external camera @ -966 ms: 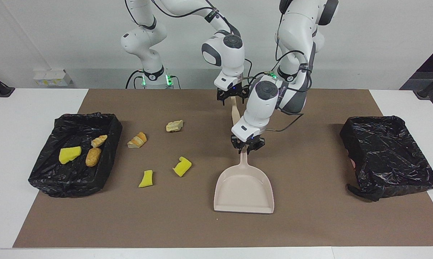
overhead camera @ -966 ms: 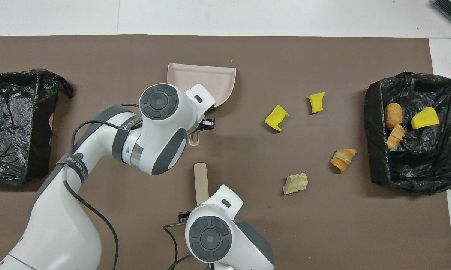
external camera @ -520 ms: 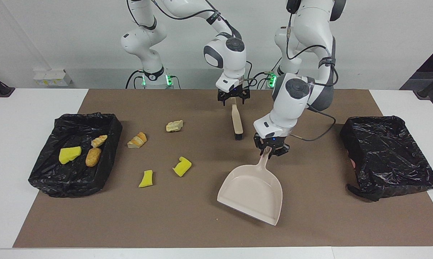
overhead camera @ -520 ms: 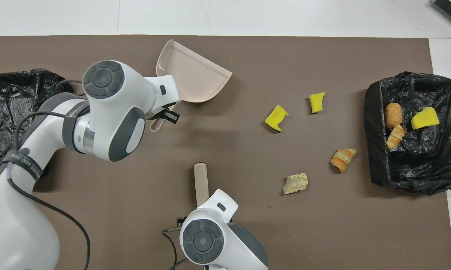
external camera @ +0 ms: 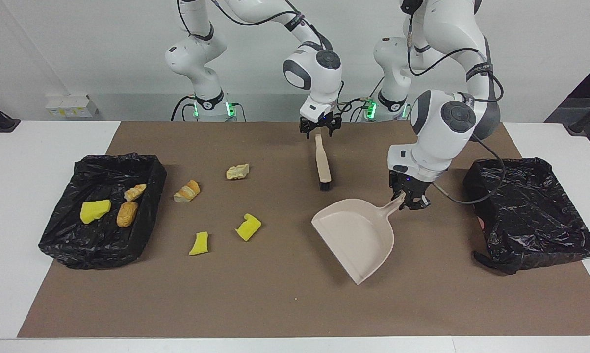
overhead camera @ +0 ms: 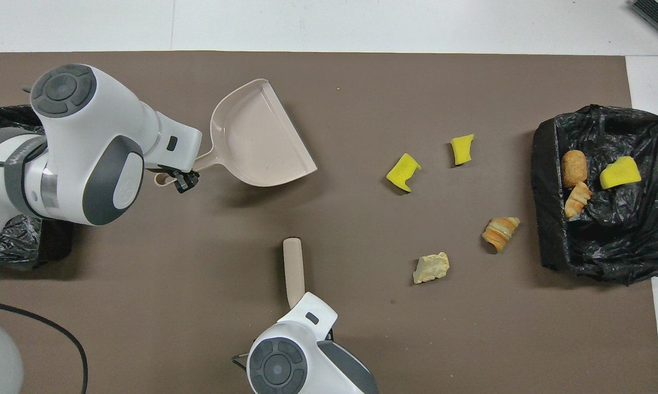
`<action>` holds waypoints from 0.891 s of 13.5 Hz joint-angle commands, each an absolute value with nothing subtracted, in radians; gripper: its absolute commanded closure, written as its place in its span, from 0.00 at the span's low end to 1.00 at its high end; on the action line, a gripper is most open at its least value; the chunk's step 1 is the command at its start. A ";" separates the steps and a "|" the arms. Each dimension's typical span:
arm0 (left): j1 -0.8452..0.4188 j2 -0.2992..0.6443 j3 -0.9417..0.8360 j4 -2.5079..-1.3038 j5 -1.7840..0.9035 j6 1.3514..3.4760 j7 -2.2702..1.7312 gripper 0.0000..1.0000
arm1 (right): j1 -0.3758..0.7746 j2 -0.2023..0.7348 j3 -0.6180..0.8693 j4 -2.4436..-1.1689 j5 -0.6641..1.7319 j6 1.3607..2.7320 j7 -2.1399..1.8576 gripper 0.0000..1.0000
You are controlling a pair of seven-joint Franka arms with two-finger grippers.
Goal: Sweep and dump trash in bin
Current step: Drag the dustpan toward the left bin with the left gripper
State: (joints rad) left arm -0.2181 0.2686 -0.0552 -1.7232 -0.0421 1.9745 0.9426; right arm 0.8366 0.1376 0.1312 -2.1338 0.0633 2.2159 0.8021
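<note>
Beige dustpan (external camera: 361, 234) handle is pinched by the left gripper (external camera: 406, 197); only the facing view shows the right gripper (external camera: 319, 128) spread above the brush (external camera: 322, 163).

Trash scraps: 7 total. 4 loose on mat: 2 yellow sponge bits (external camera: 248, 226) (external camera: 199, 243), 1 orange-tan bread chunk (external camera: 187, 190), 1 beige chunk (external camera: 238, 171). 3 in bin (external camera: 64, 240) w/ black liner. Bins: 2, second (external camera: 530, 215). Dustpan (external camera: 361, 235): 1. Brush (external camera: 322, 164): 1.
</note>
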 commanded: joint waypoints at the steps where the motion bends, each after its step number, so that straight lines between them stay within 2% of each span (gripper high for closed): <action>1: -0.198 0.218 -0.060 -1.787 -0.008 1.944 1.066 1.00 | 0.862 0.110 0.129 -2.172 0.083 2.204 0.805 0.16; 3: -0.198 0.170 -0.060 -1.882 -0.003 1.988 1.066 1.00 | 0.862 0.110 0.129 -2.169 0.083 2.204 0.808 0.24; 4: -0.198 0.157 -0.060 -1.911 -0.003 2.014 1.066 1.00 | 0.861 0.112 0.129 -2.169 0.083 2.203 0.808 0.34; 6: -0.196 0.155 -0.060 -1.914 -0.003 2.019 1.066 1.00 | 0.859 0.115 0.129 -2.163 0.083 2.195 0.833 0.64; 9: -0.196 0.152 -0.060 -1.920 -0.002 2.020 1.065 1.00 | 0.850 0.118 0.126 -2.161 0.083 2.198 0.854 1.00; 12: -0.196 0.146 -0.060 -1.931 -0.002 2.020 1.065 1.00 | 0.832 0.104 0.120 -2.158 0.083 2.198 0.943 1.00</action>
